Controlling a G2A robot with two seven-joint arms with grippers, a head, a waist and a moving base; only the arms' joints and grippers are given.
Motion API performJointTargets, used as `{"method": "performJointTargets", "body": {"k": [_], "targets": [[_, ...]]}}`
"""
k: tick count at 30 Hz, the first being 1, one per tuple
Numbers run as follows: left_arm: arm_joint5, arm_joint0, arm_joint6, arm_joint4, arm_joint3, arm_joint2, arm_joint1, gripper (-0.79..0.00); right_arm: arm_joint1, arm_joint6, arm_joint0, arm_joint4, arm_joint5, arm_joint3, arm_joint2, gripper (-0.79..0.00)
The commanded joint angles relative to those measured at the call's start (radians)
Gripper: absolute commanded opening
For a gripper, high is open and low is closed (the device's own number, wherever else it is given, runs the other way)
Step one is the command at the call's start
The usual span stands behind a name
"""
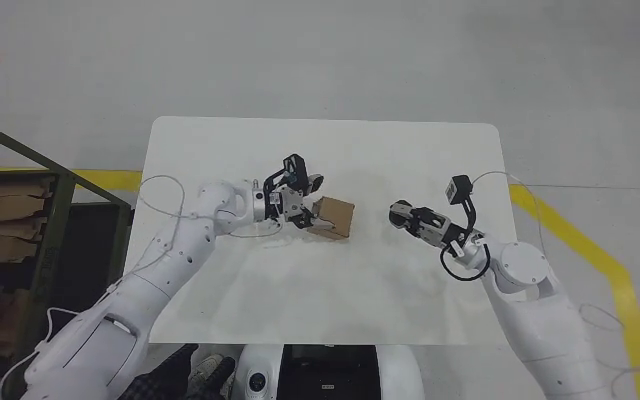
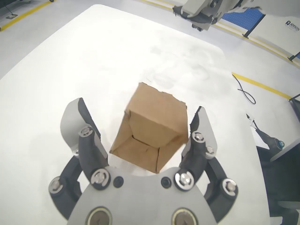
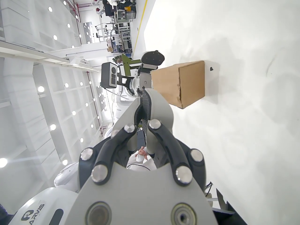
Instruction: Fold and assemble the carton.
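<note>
Pale grey glossy floor (image 1: 300, 50), yellow tape stripes (image 1: 105, 180), white rounded bench (image 1: 400, 300), green metal rack (image 1: 60, 230) alongside, round ceiling lights (image 3: 41, 88) glowing.

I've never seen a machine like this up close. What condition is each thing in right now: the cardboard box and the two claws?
carton: squared up into a box, lying on the table, one end open, the opposite end folded shut.
left gripper: jaws open, spread either side of the carton's open end, not clamped on it.
right gripper: jaws shut, holding nothing, apart from the carton.
</note>
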Motion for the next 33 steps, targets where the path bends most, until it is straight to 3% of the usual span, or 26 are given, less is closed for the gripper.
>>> {"method": "performJointTargets", "body": {"k": [1,11,14,23,33], "targets": [[0.0,0.022,0.015,-0.012,-0.017,-0.031,0.009,0.0,0.0,0.001,0.0,0.001,-0.001,0.001,-0.001,-0.785],[0.005,0.128,0.016,-0.129,-0.131,-0.204,0.057,0.0,-0.006,-0.026,0.018,0.025,-0.044,0.031,-0.005,-0.785],[-0.008,0.143,0.012,-0.22,-0.129,-0.248,0.065,0.0,-0.009,-0.041,0.034,0.044,-0.07,0.057,0.003,-0.785],[-0.01,0.084,-0.094,-0.398,-0.029,-0.353,0.084,0.0,-0.003,-0.172,0.123,-0.041,-0.162,0.156,0.095,-0.785],[0.053,0.088,-0.192,-0.478,-0.021,-0.448,0.107,0.0,-0.007,-0.29,0.276,-0.146,-0.23,0.304,0.122,-0.785]]}}
